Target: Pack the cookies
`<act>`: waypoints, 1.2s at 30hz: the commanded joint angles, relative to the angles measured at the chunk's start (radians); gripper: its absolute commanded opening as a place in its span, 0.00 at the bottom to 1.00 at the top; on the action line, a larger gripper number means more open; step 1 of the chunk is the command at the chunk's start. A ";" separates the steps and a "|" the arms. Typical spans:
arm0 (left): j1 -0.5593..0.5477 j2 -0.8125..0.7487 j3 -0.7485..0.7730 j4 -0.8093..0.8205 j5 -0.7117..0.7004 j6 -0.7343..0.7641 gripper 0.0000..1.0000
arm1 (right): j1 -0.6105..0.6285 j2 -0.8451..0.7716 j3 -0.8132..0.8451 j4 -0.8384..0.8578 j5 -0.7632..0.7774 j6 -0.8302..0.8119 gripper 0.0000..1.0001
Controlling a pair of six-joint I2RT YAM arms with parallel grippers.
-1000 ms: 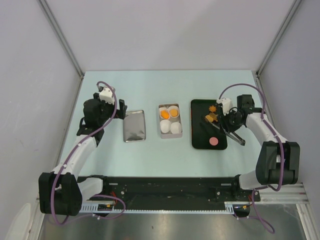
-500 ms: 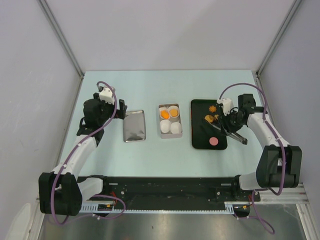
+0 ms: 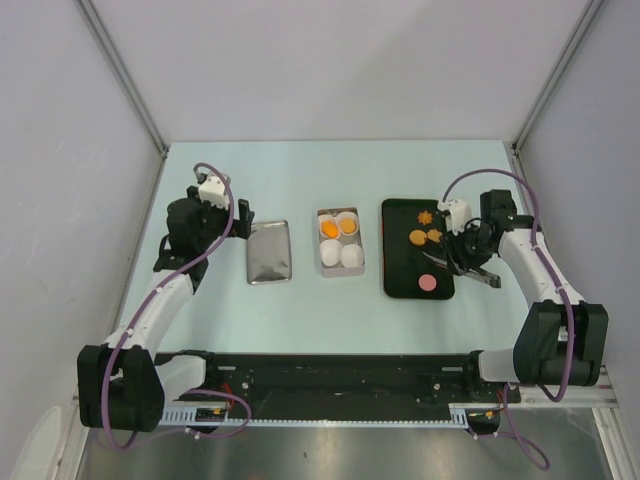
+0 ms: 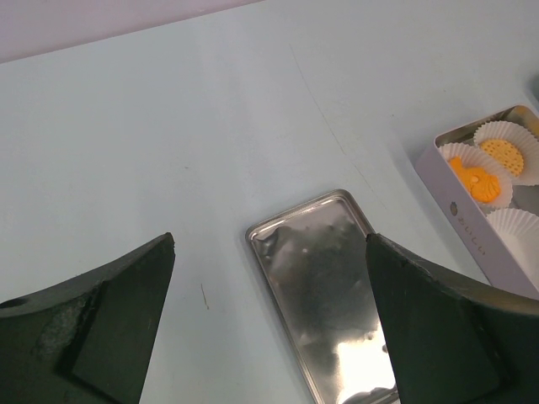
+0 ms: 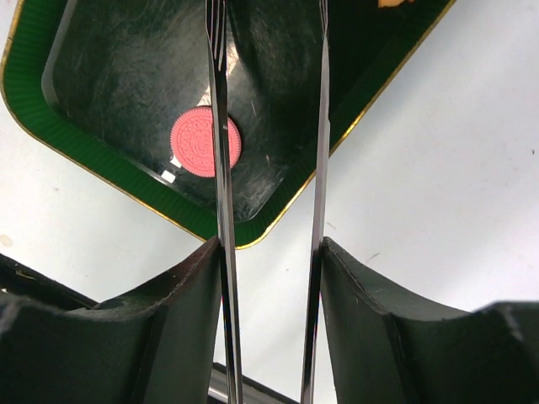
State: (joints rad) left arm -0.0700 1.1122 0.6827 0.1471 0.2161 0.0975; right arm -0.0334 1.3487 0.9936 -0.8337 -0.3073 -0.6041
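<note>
The right gripper [image 5: 271, 249] is clamped on a pair of thin metal tongs [image 5: 217, 126], whose two blades stand apart with nothing between them, reaching out over the tray. The pink round cookie [image 5: 205, 141] lies flat on the tray floor just to the left of the left blade in the wrist view, near the tray's near end. At the far end of the tray lie three orange cookies [image 3: 418, 237], two side by side and a flower-shaped one a little beyond them. The dark tray [image 5: 25, 93] has a green ribbed rim with a gold edge. To its left on the pale table [image 3: 300, 170] stands a small white box [image 4: 472, 244] of paper cups, two of which already hold orange cookies while the near cups show white. Further left lies a shiny metal lid [image 4: 328, 278], flat on the table. The left gripper [image 4: 269, 238] hovers just to the left of that lid with its fingers spread wide, holding nothing.
</note>
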 commanded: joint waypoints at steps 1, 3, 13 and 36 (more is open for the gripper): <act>-0.007 -0.029 -0.005 0.029 0.019 0.007 1.00 | -0.013 -0.017 0.040 -0.013 0.017 -0.016 0.51; -0.007 -0.025 -0.005 0.034 0.019 0.007 1.00 | -0.017 -0.019 0.039 -0.004 0.020 -0.014 0.51; -0.007 -0.014 -0.008 0.042 0.014 0.008 1.00 | -0.017 0.033 0.037 0.065 0.033 0.004 0.52; -0.007 0.001 -0.006 0.042 0.000 0.015 1.00 | 0.059 0.135 0.043 0.177 0.057 0.044 0.51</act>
State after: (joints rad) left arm -0.0700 1.1191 0.6827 0.1482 0.2127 0.0978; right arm 0.0074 1.4738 0.9939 -0.6865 -0.2611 -0.5735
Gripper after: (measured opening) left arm 0.996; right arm 0.521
